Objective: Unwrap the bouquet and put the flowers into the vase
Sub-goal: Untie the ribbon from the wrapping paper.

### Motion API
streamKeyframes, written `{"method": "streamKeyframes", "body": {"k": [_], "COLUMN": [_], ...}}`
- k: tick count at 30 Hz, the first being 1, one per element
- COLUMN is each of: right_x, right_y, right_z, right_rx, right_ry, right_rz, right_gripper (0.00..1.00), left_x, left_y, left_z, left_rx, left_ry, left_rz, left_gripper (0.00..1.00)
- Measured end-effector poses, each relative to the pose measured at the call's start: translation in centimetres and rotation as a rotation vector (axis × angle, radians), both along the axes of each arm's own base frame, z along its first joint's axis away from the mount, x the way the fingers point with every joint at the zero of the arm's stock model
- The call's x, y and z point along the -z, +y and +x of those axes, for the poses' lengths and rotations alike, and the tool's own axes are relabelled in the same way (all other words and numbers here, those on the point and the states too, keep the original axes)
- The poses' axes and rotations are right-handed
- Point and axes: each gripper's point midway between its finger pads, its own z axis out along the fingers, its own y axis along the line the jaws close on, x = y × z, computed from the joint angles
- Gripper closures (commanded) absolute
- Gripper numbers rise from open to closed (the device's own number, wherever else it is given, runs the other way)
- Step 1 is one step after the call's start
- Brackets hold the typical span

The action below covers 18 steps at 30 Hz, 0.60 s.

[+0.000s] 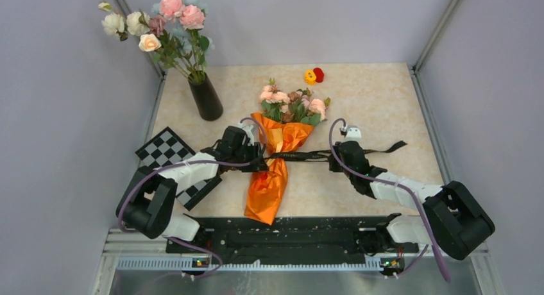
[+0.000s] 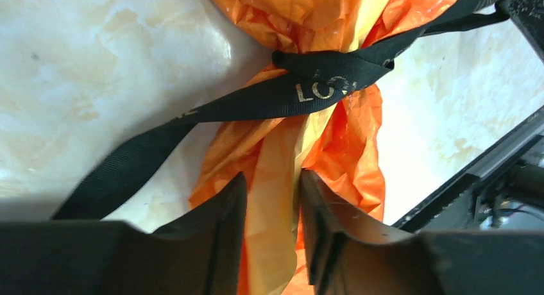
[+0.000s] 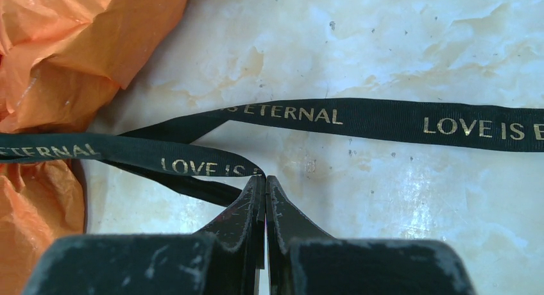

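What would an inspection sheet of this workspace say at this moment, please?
Surface: beige marbled tabletop, no spills seen.
Job's things: bouquet in shiny orange paper cone lying flat, black printed ribbon knotted round it; tall glossy black vase upright, holding a white-and-pink flower bunch.
Clutter: black-and-white checkerboard; small yellow and red flower heads.
End effectors: left end effector open over the orange paper; right end effector shut on the ribbon.
Cables: purple cables loop along both arms.
Surroundings: grey walls; nothing else seen.
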Motion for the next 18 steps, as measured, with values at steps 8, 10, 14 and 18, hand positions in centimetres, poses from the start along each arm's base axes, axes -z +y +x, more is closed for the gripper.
{"method": "streamKeyframes", "body": {"k": [8, 10, 14, 18], "right_x": [-0.4, -0.5, -0.6, -0.8], "right_y": [0.2, 0.2, 0.3, 0.5], "right_z": [0.3, 0.3, 0.4, 0.5], "right_rx": [0.0, 0.0, 0.0, -0.004], "right_ry": [-0.017, -0.019, -0.022, -0.03], "right_rz": [0.013, 0.014, 0.018, 0.034], "right_gripper": [1.0, 1.0, 1.0, 1.0], "left_x": [-5.2, -7.2, -9.1, -9.0], "left_y": [-0.1, -0.9, -2.9, -4.5], "left_z": [2.3, 3.0, 2.7, 1.5], "left_rx": [0.095, 0.15, 0.255, 0.349], "left_ry": [-0.198, -0.284, -0.386, -0.425], "left_rz": [0.073, 0.089, 0.096, 0.11], "left_gripper": [0.47, 0.49, 0.52, 0.57]}}
